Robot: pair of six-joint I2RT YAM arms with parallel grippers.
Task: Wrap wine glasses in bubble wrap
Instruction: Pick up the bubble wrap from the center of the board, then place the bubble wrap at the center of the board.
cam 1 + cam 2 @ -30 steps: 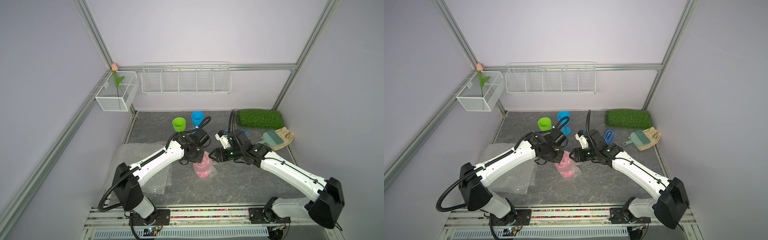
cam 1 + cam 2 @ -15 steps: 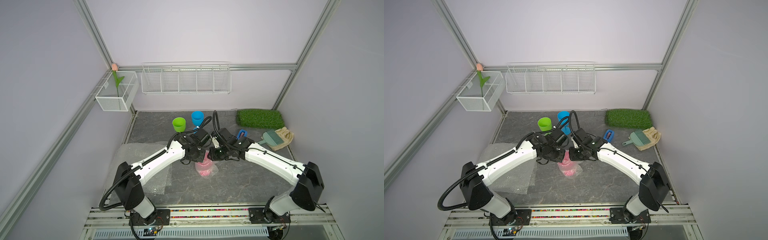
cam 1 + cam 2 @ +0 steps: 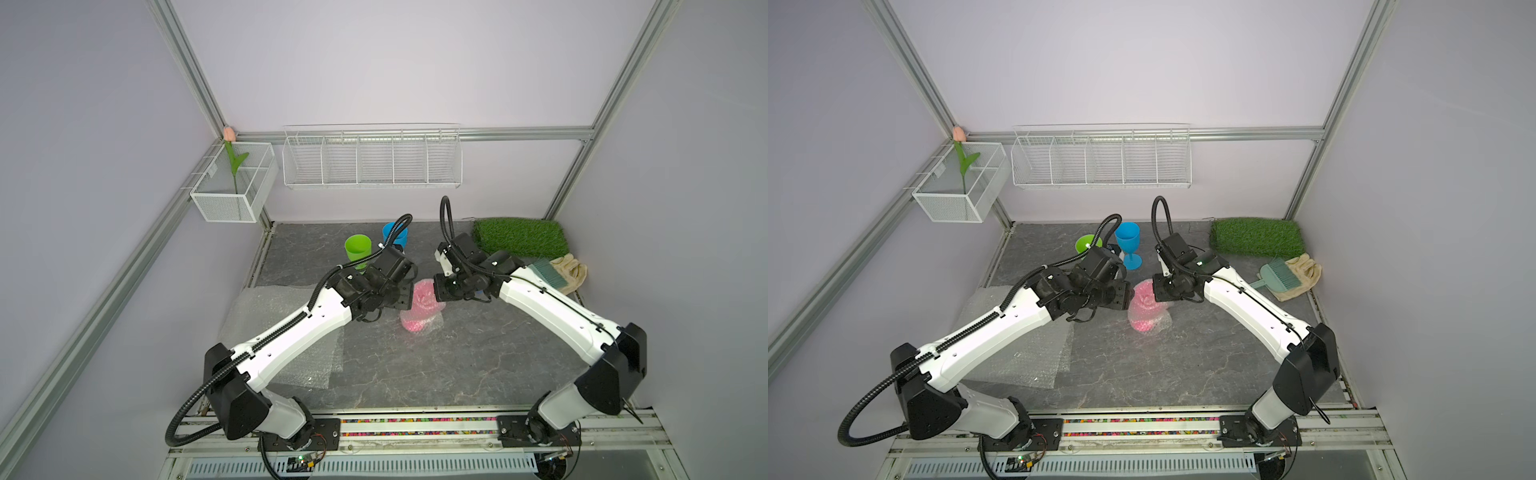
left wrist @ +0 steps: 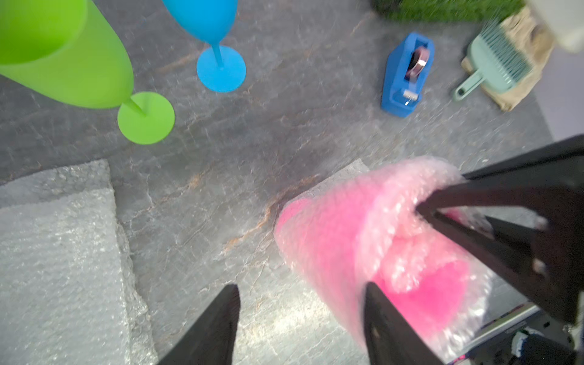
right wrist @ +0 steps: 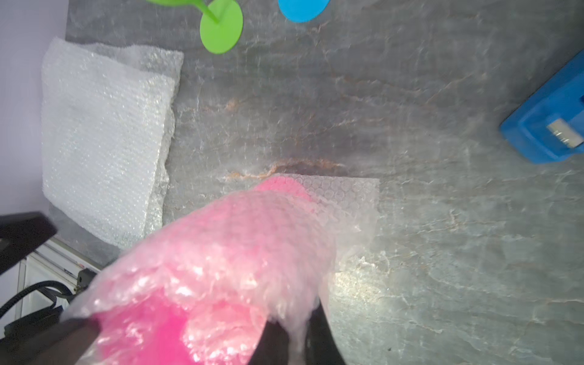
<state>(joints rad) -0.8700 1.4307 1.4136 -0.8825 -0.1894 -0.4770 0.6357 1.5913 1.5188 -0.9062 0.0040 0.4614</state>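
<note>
The pink wine glass (image 3: 420, 307) (image 3: 1147, 311) is at mid table, covered in bubble wrap (image 4: 373, 221) (image 5: 240, 240). My right gripper (image 5: 295, 319) (image 3: 436, 291) is shut on a pinch of that wrap at the bowl's top. Beside the bowl, my left gripper (image 4: 301, 287) (image 3: 405, 297) is open, with only table between its fingers and one finger close to the wrap. The green glass (image 3: 357, 248) (image 4: 63, 53) and blue glass (image 3: 1127, 243) (image 4: 218, 38) stand upright behind. Spare bubble wrap sheets (image 3: 270, 316) (image 5: 101, 142) lie flat at the left.
A blue tape dispenser (image 4: 406, 76) (image 5: 550, 126) stands to the right of the glasses. A teal brush (image 3: 1281, 276) lies on pale gloves (image 3: 571, 270) at the right edge, in front of a green grass mat (image 3: 519, 237). Wire baskets hang on the walls.
My right gripper came in from the right and shut on the wrap at the pink glass's top. My left gripper, shut at the glass before, has opened and let go.
</note>
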